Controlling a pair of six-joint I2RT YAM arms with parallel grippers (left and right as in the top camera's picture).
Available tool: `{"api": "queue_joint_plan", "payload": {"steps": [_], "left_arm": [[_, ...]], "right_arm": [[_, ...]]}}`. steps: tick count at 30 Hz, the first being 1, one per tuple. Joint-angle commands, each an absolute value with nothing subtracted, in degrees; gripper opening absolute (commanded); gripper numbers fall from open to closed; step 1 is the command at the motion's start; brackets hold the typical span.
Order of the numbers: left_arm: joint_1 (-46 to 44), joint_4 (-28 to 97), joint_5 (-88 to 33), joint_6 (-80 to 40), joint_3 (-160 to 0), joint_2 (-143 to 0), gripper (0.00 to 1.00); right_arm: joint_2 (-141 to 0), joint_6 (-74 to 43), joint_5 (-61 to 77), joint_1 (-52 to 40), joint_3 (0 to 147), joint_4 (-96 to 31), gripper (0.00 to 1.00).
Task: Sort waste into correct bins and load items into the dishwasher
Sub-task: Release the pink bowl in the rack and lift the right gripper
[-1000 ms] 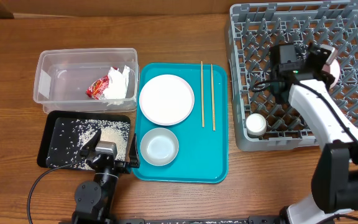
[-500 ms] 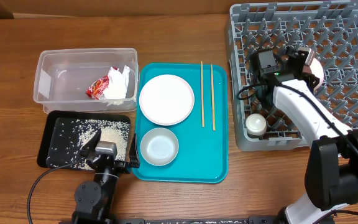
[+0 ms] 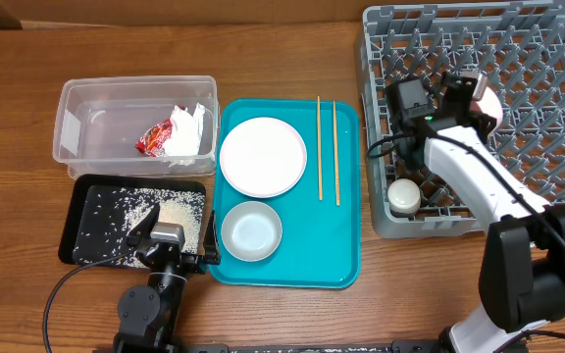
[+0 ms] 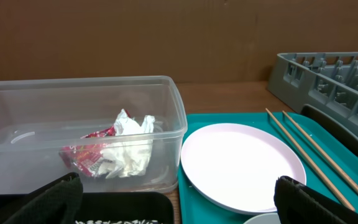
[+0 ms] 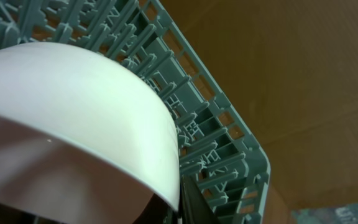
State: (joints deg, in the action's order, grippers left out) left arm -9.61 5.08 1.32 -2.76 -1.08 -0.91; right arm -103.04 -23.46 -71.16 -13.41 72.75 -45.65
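My right gripper [image 3: 471, 90] is shut on the rim of the pale pink bowl [image 3: 488, 102] and holds it tilted over the grey dish rack [image 3: 547, 49]. In the right wrist view the bowl [image 5: 73, 118] fills the left half of the frame, with one finger [image 5: 190, 200] against its rim. The white cup [image 3: 404, 196] stands in the rack's front left corner. The white-pink plate [image 3: 263, 157], the pale grey bowl [image 3: 251, 231] and two chopsticks [image 3: 327, 149] lie on the teal tray [image 3: 312, 250]. My left gripper [image 3: 173, 235] is open and empty [image 4: 179, 208], low at the front.
The clear tub [image 3: 96, 113] holds the red wrapper [image 3: 155, 137] and white paper [image 3: 186, 137]; both show in the left wrist view [image 4: 114, 152]. The black tray [image 3: 77, 235] holds loose rice [image 3: 155, 211]. Bare wood lies between the teal tray and the rack.
My right arm has moved left across the rack with the pink bowl in its grip. The left arm has not moved.
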Motion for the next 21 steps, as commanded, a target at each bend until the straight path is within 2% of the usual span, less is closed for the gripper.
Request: {"api": "queue_joint_plan", "payload": {"steps": [1, 10, 14, 21], "left_arm": [[-9.0, 4.9, 1.7, -1.7, -0.6, -0.3, 1.00], [-9.0, 4.9, 1.7, -1.7, -0.6, -0.3, 1.00], [-9.0, 4.9, 1.7, -1.7, -0.6, -0.3, 1.00], [-9.0, 4.9, 1.7, -1.7, -0.6, -0.3, 1.00]], "right_arm": [[-103.2, -21.1, -70.8, -10.5, 74.1, -42.9, 0.04], [-103.2, -17.3, -67.4, -10.0, 74.0, -38.8, 0.04], [-103.2, -17.8, -62.4, -10.0, 73.2, -41.3, 0.04], [-103.2, -21.3, -61.2, -10.1, 73.0, -49.0, 0.04]]}}
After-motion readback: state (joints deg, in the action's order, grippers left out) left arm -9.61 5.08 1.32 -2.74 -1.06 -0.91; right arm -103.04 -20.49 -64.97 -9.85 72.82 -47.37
